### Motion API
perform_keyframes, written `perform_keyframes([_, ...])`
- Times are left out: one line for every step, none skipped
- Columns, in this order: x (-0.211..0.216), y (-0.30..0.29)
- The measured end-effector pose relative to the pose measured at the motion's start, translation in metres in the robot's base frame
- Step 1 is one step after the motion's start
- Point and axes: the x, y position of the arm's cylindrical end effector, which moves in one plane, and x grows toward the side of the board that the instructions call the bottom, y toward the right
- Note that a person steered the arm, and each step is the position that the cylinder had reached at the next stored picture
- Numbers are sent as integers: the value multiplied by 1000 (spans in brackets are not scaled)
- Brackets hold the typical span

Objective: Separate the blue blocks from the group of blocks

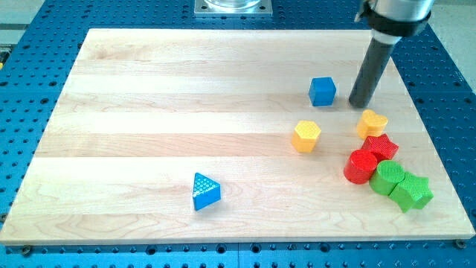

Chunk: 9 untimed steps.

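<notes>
Tip (360,103) just right of blue cube (322,91)

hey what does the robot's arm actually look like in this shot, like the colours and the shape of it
Only the arm's end shows, at the view's top right: a wide pale silver-grey housing with a black band, narrowing into a straight, smooth, dark grey cylindrical rod. My tip is plain and blunt. No claw, cables or markings are visible.

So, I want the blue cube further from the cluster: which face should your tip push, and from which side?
Probably its right-hand face: my tip stands just right of the blue cube, apart from it. That face is flat, and pushing toward the view's left leaves the yellow heart behind.
</notes>
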Motion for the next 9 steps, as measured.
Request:
perform_keyframes([-3, -93])
perform_keyframes([11, -200])
perform_keyframes([-35, -237])
perform_keyframes([37, -254])
perform_keyframes([86, -232])
perform_keyframes([93, -229])
perform_keyframes([101, -233])
perform_keyframes([107, -248])
perform_keyframes([115, -236])
